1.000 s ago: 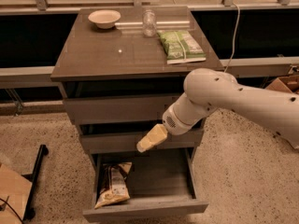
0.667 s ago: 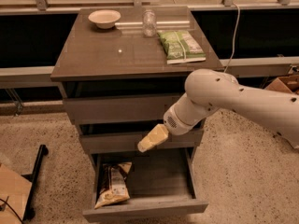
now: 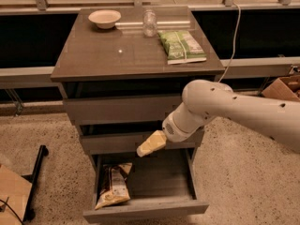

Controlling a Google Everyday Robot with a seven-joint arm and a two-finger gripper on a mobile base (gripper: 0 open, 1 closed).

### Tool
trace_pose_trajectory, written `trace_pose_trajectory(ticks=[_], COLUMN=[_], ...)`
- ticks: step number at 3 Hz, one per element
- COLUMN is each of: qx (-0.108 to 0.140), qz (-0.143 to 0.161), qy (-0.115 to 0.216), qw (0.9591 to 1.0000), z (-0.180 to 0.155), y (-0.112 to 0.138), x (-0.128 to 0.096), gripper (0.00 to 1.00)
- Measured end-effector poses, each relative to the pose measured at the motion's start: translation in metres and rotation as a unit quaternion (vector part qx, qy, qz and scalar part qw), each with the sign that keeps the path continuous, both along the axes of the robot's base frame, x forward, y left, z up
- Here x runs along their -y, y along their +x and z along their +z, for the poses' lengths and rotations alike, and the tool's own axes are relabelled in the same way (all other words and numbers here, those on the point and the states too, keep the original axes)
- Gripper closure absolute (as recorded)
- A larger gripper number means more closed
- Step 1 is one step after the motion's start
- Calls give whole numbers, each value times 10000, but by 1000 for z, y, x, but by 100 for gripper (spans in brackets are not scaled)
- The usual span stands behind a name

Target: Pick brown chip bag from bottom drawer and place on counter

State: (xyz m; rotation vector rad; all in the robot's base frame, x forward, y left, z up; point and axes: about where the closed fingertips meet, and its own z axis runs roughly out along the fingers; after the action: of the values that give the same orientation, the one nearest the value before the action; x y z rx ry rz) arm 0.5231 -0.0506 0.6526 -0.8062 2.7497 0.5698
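While the glossy grey-brown tabletop [image 3: 93,55] is waiting above, the wide, shallow bottom drawer [image 3: 161,184] is standing open and we are holding our pale, wedge-shaped hand [image 3: 151,144] over its middle, well apart from the bag. We cannot tell whether the hand is apart or together. The crinkly brown chip bag [image 3: 114,185] with pale ends is lying against the drawer's left wall, so a straight descent is risking a miss or a jam against that wall.

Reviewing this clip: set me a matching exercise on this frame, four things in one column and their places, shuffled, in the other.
Things:
1. brown chip bag
2. green-and-white bag
3. bowl
4. gripper

Places:
A. back left of the counter
B. in the air above the open bottom drawer
C. inside the bottom drawer, at its left side
D. right side of the counter

Pairs: 1-C, 2-D, 3-A, 4-B
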Motion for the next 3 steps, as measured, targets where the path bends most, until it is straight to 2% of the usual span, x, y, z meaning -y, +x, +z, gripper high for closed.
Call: trace_pose_trajectory(ticks=[1,2,3], qx=[-190,-454,-878], qz=[-252,-366,-408], qy=[-1,-73,-9], qw=[9995,9983,9953], z=[-37,-79,-133], y=[4,12,13], x=[-3,-9,-24], gripper=[0,0,0])
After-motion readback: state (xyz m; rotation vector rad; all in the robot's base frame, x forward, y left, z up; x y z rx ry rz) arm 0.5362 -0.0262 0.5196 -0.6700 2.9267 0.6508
